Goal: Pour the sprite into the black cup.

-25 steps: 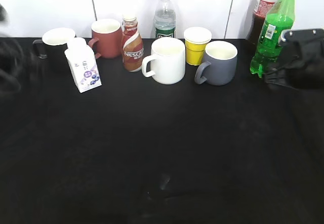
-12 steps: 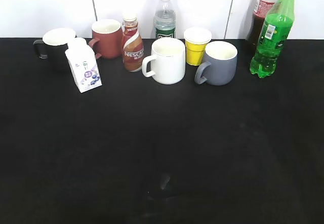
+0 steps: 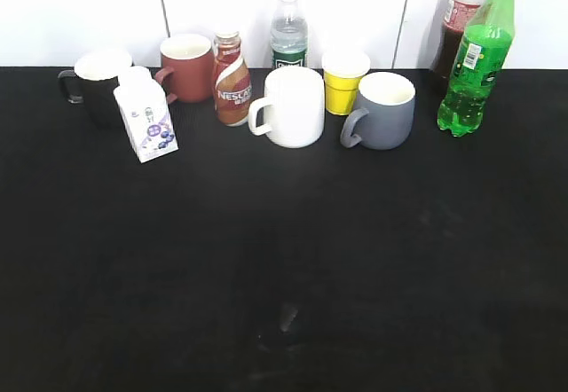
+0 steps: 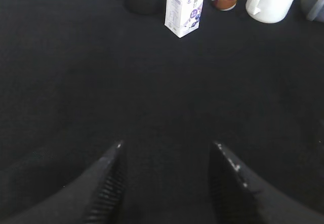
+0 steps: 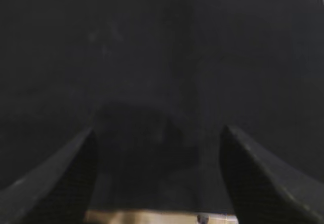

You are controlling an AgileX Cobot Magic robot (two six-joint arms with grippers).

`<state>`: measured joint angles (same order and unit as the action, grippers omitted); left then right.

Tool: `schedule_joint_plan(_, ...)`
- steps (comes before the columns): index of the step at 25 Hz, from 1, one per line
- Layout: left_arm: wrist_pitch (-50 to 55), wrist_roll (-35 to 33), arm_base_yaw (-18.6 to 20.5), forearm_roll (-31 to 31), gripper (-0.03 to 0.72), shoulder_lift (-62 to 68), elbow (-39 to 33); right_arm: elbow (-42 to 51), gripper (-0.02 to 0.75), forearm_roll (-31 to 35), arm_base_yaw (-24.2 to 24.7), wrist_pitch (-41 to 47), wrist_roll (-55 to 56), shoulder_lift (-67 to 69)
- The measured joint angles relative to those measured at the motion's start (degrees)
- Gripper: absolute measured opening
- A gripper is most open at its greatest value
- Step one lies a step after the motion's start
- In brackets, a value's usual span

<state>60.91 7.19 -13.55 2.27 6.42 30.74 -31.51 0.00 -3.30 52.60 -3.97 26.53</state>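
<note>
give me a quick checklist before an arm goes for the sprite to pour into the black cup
1. Sprite upright, cap on, at the far right of the row: ok.
2. Dark-red soda bottle close behind the sprite, may crowd the grasp: not ok.
3. Black cup upright at the far left: ok.
4. White carton right in front of the black cup, may hinder the pour: not ok.
5. Left gripper open, holding nothing: ok.
6. Right gripper open, holding nothing: ok.
</note>
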Motion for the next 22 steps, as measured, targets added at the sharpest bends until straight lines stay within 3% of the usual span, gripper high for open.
schedule_joint_plan(11, -0.2, 0.0, 0.4, 0.3, 0.393, -0.1, 0.0, 0.0, 0.555, 0.0, 0.0, 0.0, 0.0, 0.0)
schedule_joint_plan(15, -0.2, 0.0, 8.3, 0.4, 0.377, -5.3, 0.0, 0.0, 0.555, 0.0, 0.0, 0.0, 0.0, 0.0)
schedule_joint_plan(22, -0.3, 0.0, 11.7, 0.4, 0.243, -6.8, 0.0, 0.0, 0.555, 0.0, 0.0, 0.0, 0.0, 0.0)
